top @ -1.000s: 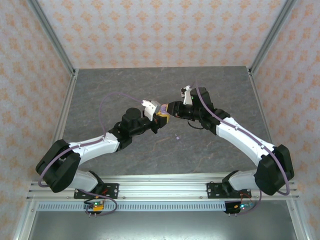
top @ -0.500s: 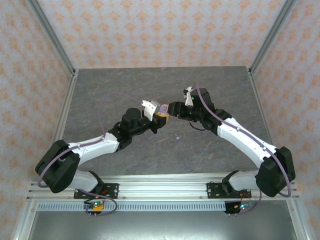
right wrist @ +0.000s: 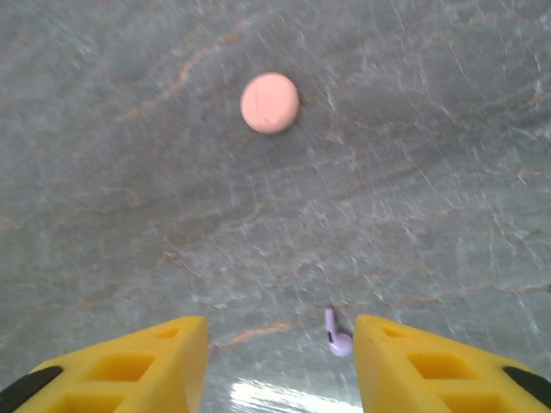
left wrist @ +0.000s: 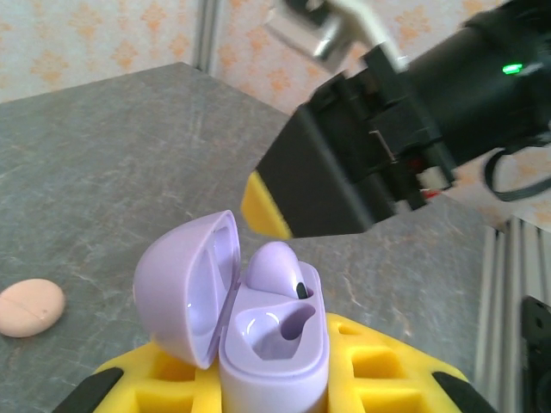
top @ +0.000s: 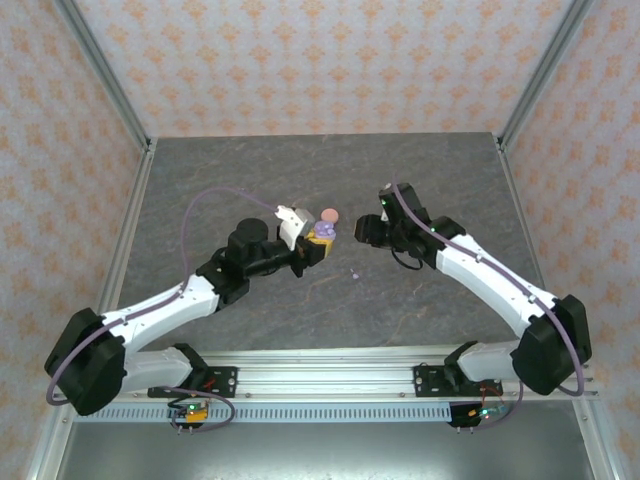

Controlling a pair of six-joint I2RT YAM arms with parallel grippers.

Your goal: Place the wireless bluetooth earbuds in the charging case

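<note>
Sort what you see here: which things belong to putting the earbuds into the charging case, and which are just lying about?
Belong to the job:
open lavender charging case
seated lavender earbud, in one of its slots
loose lavender earbud, on the table

Just lying about:
salmon-pink disc, on the table

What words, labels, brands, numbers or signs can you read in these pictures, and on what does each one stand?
None can be read here.
The lavender charging case, the loose lavender earbud, the pink disc and the yellow fingers are all plain.
The wallpaper bears only an orange ornament pattern.
The green light is a lamp, no sign.
</note>
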